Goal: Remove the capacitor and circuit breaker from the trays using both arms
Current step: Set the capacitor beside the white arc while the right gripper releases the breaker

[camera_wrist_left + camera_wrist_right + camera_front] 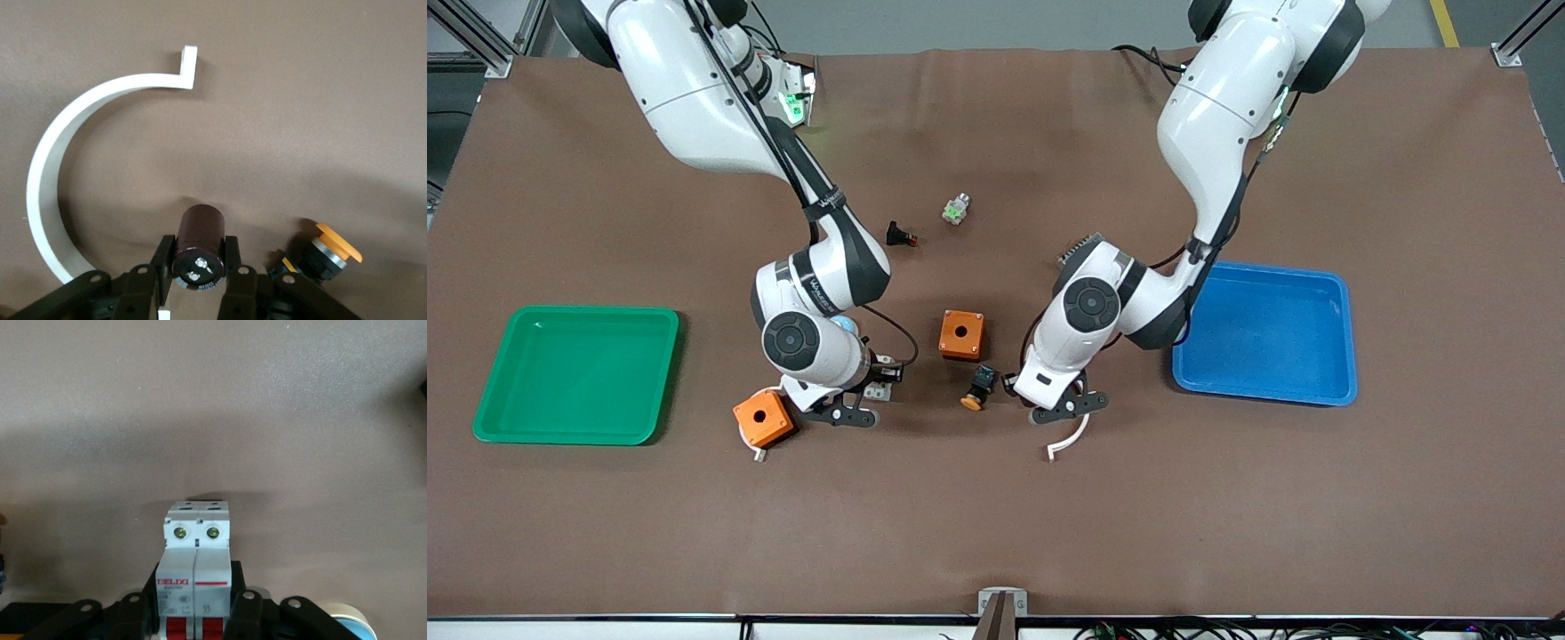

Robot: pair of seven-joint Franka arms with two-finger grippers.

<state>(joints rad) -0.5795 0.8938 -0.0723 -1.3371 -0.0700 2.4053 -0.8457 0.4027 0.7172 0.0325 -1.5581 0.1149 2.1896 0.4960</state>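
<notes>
The capacitor [200, 240], a dark cylinder with two metal terminals on its end, sits between the fingers of my left gripper [198, 252], which is shut on it. In the front view that gripper [1065, 409] is low over the mat beside the blue tray, and it hides the capacitor. The breaker [197, 563], a white-grey block with red switches, is clamped between the fingers of my right gripper [197, 583]. In the front view that gripper [845, 412] is low over the mat beside an orange box, and the breaker [879, 389] shows at its edge.
A green tray [576, 373] lies toward the right arm's end and a blue tray [1267, 333] toward the left arm's end. Two orange boxes [961, 334] [763, 417], an orange-capped push-button [980, 388], a white curved strip [1069, 440], a black red-tipped part [900, 236] and a white-green part [957, 209] lie on the mat.
</notes>
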